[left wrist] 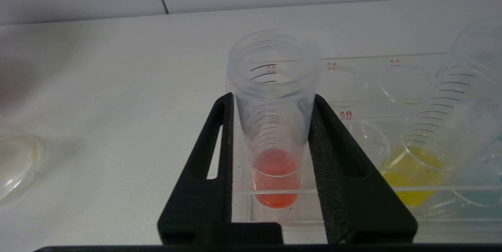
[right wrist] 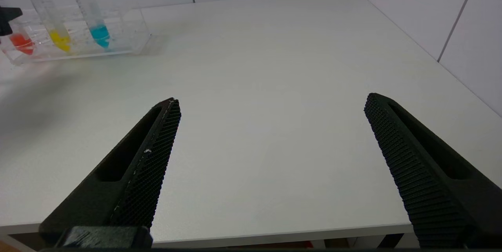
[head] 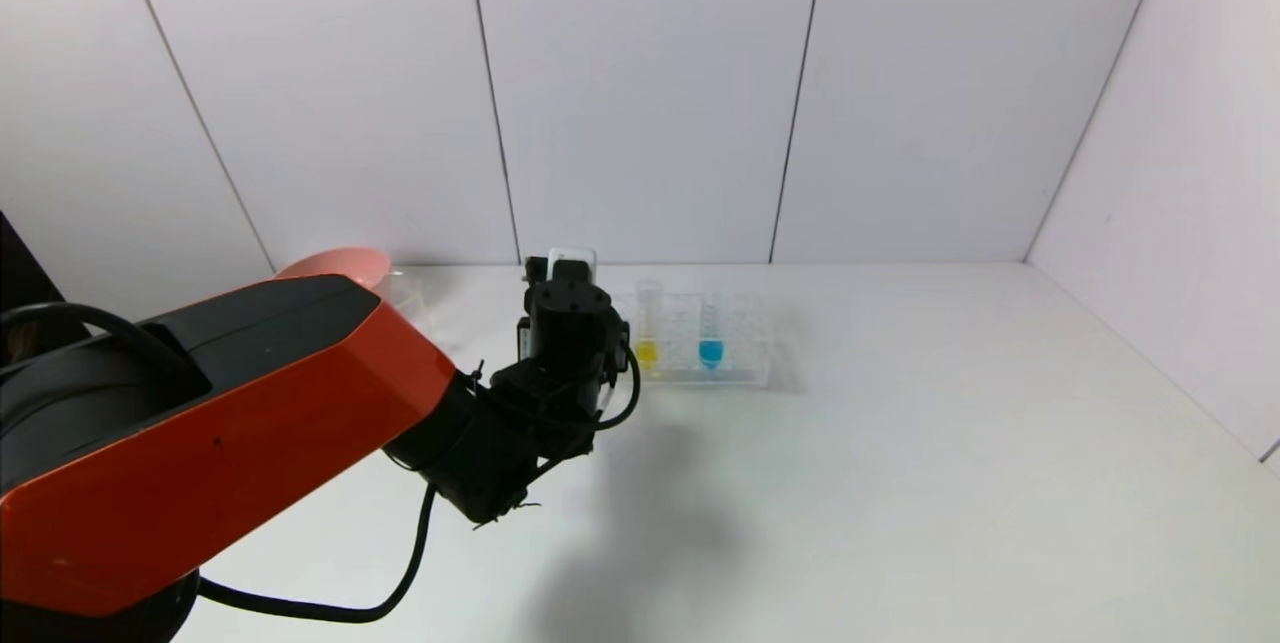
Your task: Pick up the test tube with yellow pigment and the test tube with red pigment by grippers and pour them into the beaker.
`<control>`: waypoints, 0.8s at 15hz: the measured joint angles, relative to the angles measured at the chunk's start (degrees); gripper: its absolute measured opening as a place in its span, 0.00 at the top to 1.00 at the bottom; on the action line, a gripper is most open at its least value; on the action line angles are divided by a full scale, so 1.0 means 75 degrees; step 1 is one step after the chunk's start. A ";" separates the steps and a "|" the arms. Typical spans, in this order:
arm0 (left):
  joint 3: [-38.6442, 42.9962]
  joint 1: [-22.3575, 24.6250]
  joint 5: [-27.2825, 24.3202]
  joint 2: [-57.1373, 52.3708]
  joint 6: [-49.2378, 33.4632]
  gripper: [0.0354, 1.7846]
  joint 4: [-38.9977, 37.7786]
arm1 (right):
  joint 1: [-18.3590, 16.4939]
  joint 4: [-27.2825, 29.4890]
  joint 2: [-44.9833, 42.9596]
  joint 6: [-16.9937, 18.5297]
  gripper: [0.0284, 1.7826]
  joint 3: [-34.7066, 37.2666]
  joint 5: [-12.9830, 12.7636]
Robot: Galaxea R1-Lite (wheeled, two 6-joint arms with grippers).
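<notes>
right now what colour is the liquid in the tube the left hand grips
Red-orange, clearest in the left wrist view: test tube with red pigment.

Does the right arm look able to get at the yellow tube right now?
Probably yes. The right gripper is open over bare table, nothing lying between it and the yellow tube in the rack. The left gripper crowds the neighbouring red tube.

Looks like a lab: clear tube rack point(head: 705, 343) of coloured liquids on white bench point(head: 900, 443), bare white panelled walls point(head: 640, 83).

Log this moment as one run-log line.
left end effector: shut on red test tube, in rack | right end effector: open, idle | yellow test tube: racked
</notes>
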 joint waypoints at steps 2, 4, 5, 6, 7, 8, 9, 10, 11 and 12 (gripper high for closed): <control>-0.0003 0.0000 0.0000 0.0002 0.0008 0.76 -0.0003 | 0.0000 0.0000 0.0000 0.0003 0.04 0.0000 0.0000; -0.0011 0.0000 0.0005 0.0000 0.0020 0.76 -0.0003 | 0.0000 0.0003 0.0000 0.0000 0.04 0.0000 0.0000; -0.0015 -0.0007 0.0008 -0.0003 0.0020 0.76 -0.0003 | 0.0000 0.0003 0.0000 0.0003 0.04 0.0000 0.0000; -0.0026 -0.0007 0.0015 -0.0003 0.0026 0.76 0.0000 | 0.0000 0.0000 0.0000 0.0000 0.04 0.0000 0.0000; -0.0047 -0.0007 0.0029 -0.0010 0.0033 0.76 0.0011 | 0.0000 0.0003 0.0000 0.0003 0.04 0.0000 0.0003; -0.0076 -0.0010 0.0034 -0.0015 0.0037 0.76 0.0033 | 0.0000 0.0003 0.0000 0.0003 0.04 0.0000 0.0003; -0.0109 -0.0010 0.0052 -0.0029 0.0052 0.76 0.0059 | 0.0000 0.0000 0.0000 0.0003 0.04 0.0000 0.0000; -0.0161 -0.0010 0.0052 -0.0073 0.0122 0.76 0.0093 | 0.0000 0.0000 0.0000 0.0003 0.04 0.0000 0.0000; -0.0245 -0.0007 0.0046 -0.0140 0.0257 0.76 0.0122 | 0.0000 0.0000 0.0000 0.0003 0.04 0.0000 0.0000; -0.0382 -0.0007 0.0041 -0.0231 0.0387 0.76 0.0213 | 0.0000 0.0003 0.0000 0.0003 0.04 0.0000 0.0000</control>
